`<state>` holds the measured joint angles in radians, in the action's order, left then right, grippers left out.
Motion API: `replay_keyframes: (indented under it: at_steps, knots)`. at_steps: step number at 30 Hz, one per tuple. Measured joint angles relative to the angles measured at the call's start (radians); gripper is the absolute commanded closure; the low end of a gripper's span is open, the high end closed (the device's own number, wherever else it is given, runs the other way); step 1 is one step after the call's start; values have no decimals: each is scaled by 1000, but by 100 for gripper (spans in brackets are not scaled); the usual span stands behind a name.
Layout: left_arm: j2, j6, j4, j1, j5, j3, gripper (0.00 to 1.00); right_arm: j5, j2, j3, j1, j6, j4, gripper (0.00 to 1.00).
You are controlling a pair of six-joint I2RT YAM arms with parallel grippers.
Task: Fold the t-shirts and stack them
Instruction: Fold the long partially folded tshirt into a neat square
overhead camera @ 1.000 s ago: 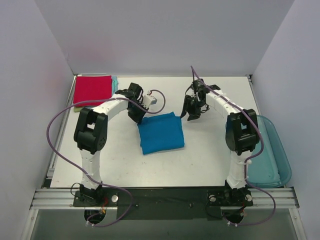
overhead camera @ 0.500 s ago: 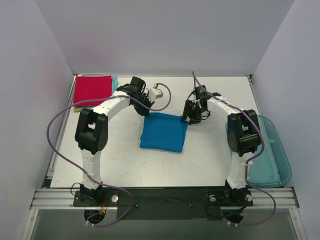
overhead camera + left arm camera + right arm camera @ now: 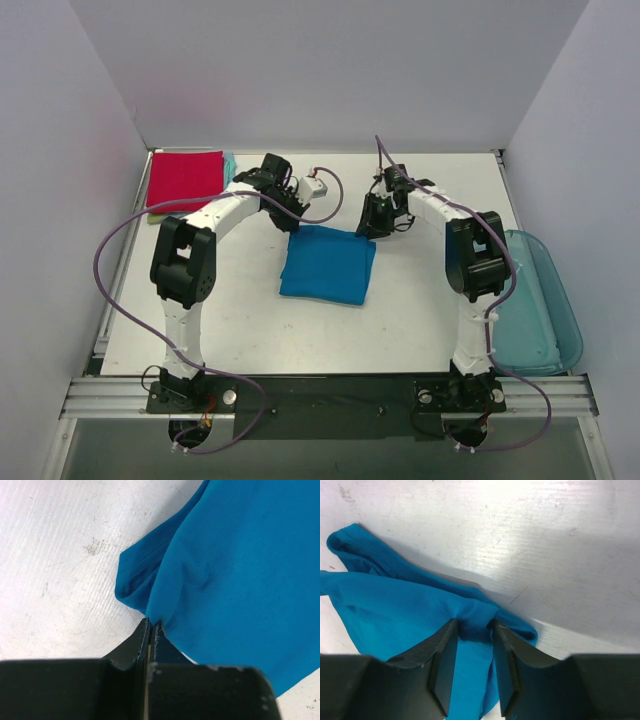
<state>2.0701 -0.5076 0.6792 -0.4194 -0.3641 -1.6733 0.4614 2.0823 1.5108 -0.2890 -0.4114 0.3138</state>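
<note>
Currently, blue t-shirt (image 3: 328, 264), seemingly soft, light, limp, lies folded ahead of both jaws: left gripper (image 3: 151, 625) clamped on one corner, right gripper (image 3: 474, 630) narrow around the other's bunched ridge; corners suit gripping.

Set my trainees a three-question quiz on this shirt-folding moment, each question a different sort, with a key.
1. True or false: the red t-shirt lies at the table's far left corner.
2. The left gripper is: A) open above bare table; B) shut on the blue t-shirt's corner; C) holding the red t-shirt.
3. What sits at the table's right edge?
Key: 1 true; 2 B; 3 the translucent blue bin.
</note>
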Motion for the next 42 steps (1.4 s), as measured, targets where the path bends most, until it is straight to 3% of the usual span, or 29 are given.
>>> replay_keyframes:
  at_steps: [2,3,4,11,19,28,36,42]
  knots:
    - [0,-1,0,-1,0,0,100,2,8,1,0,2,5,86]
    - [0,-2,0,-1,0,0,100,4,10,2,0,3,6,98]
    - [0,-2,0,-2,0,0,100,6,10,3,0,5,6,100]
    - [0,-1,21,-5,-2,-24,100,-7,-23,-27,-2,4,-6,100]
    - [-22,26,57,-6,-37,-46,100,-55,-299,-192,-34,-18,-43,100]
    - [-106,34,151,-26,-90,-63,100,-67,-484,-358,-39,-85,-81,100]
    - [-100,63,160,-54,-93,-172,100,-91,-495,-387,15,-114,-91,100]
    - [-11,80,159,-60,-68,-238,100,-100,-431,-379,34,-129,-108,100]
